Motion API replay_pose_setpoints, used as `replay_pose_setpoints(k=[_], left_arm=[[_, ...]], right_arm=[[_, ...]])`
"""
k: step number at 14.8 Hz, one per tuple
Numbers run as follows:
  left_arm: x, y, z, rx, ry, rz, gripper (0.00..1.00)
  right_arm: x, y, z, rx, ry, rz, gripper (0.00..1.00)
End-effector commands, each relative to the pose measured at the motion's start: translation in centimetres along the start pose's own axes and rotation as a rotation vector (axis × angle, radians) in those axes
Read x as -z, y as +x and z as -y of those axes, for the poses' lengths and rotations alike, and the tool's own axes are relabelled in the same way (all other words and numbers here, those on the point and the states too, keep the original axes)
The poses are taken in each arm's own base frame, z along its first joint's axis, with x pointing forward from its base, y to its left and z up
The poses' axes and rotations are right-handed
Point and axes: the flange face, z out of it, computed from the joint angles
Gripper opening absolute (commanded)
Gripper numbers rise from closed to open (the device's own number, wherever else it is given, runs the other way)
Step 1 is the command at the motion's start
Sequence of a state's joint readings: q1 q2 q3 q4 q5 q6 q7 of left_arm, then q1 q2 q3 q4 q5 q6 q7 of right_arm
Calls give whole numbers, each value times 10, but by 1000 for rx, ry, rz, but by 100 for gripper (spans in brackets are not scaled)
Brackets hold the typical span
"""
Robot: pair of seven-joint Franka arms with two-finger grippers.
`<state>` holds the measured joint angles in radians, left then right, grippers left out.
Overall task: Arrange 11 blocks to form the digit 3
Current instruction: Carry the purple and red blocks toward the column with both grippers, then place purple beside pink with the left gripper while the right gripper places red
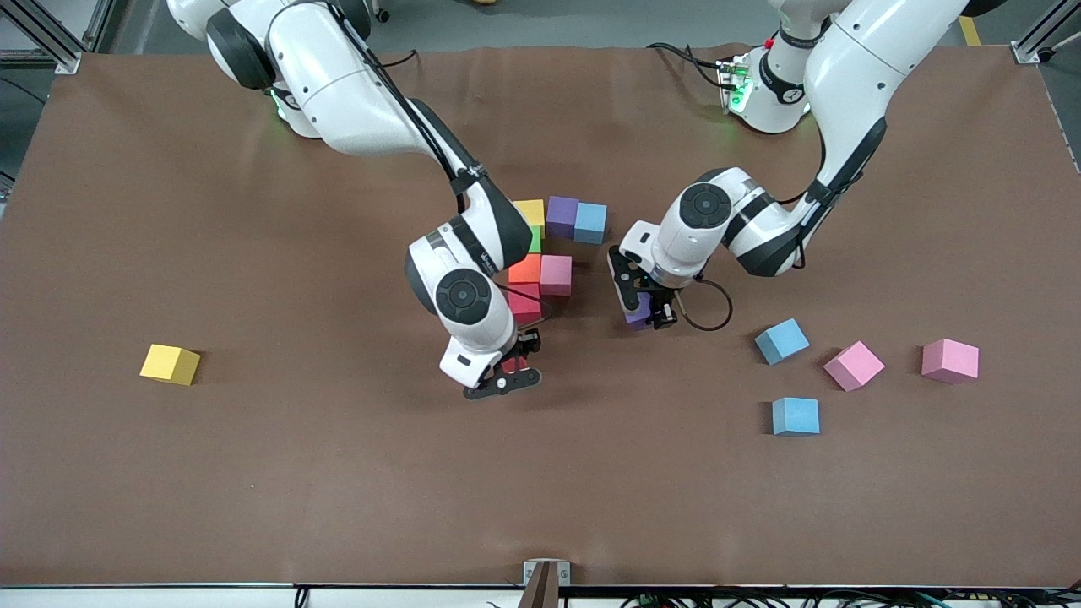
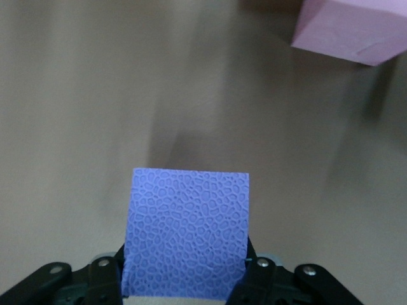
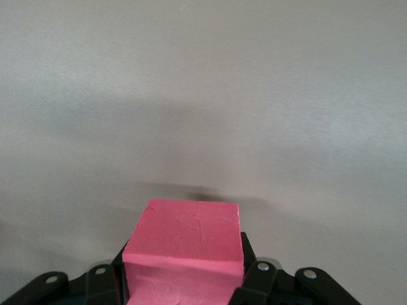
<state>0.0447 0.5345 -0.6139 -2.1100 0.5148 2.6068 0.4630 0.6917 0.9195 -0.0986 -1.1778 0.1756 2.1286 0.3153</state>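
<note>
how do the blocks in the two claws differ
The left claw holds a purple block; the right claw holds a red block. The purple block is over the table nearer the pink block of the cluster; the red one is over bare table. Both are foam cubes, pinched between fingers.

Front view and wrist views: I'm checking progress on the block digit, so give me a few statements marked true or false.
1. The left gripper holds a purple block. True.
2. The right gripper is empty. False: it grips a red block.
3. A yellow block lies alone toward the right arm's end of the table. True.
4. The cluster of blocks already has eleven. False: fewer, loose blocks remain.
</note>
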Motion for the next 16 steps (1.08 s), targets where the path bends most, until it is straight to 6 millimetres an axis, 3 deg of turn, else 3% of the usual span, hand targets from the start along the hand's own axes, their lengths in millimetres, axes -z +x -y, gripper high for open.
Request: replay_pose_setpoints(k=[1, 5, 7, 9, 16], left_arm=[[-4, 3, -11, -51, -17, -17, 23], [-18, 8, -32, -66, -19, -123, 22], [-15, 21, -43, -193, -15, -139, 22], [-23, 14, -41, -279, -28, -144, 22], [-42, 8, -39, -171, -70, -286, 22]], right_arm=[[-14, 0, 14, -52, -1, -22, 37], [-25, -9, 21, -62, -7, 7, 38], [-27, -11, 24, -63, -3, 15, 38], [-29, -14, 27, -56, -5, 19, 38], [-44, -26, 34, -38, -7, 54, 41]])
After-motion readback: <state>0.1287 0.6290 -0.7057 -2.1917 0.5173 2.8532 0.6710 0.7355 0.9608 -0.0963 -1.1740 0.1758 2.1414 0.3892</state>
